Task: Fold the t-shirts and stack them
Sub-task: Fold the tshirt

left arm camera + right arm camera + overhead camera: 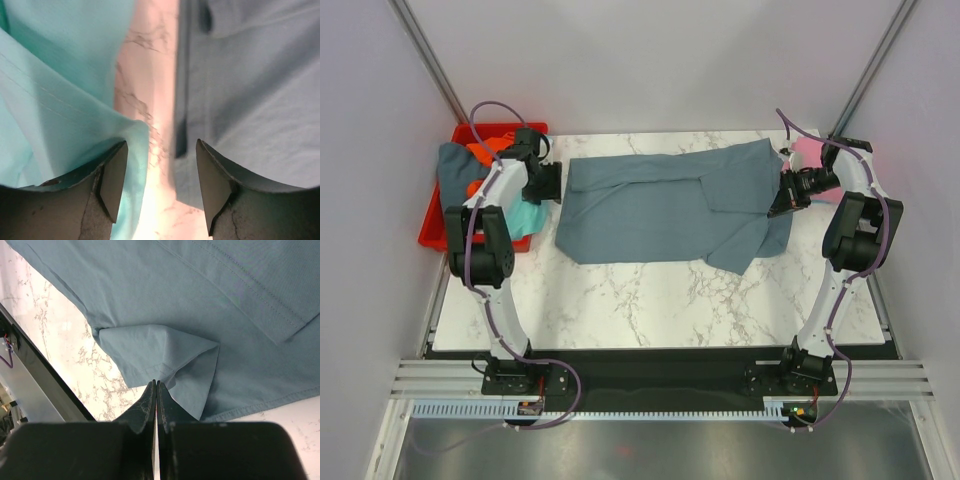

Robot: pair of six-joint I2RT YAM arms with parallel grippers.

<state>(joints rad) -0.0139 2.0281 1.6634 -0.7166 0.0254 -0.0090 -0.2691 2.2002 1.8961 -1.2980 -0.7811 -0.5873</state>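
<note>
Two risks stand out. The left gripper hovers with its jaws spread and nothing between them, over a strip of bare marble table. The teal t-shirt lies on one side and the slate blue-grey t-shirt on the other. If it closes off line, it could catch the teal cloth and drag the wrong shirt.

The right gripper has its fingers pressed together at a loose folded corner on the shirt's right edge. I cannot tell whether any cloth is caught in them. A pull from there may slip off, or bunch the flap rather than fold it.

The slate shirt lies mostly flat across the middle of the table. Its long axis runs from left to right in the top view, with a flap doubled over at the lower right. Which end carries the collar is not clear.

A pink t-shirt sits at the upper right, and the red bin at the upper left.
</note>
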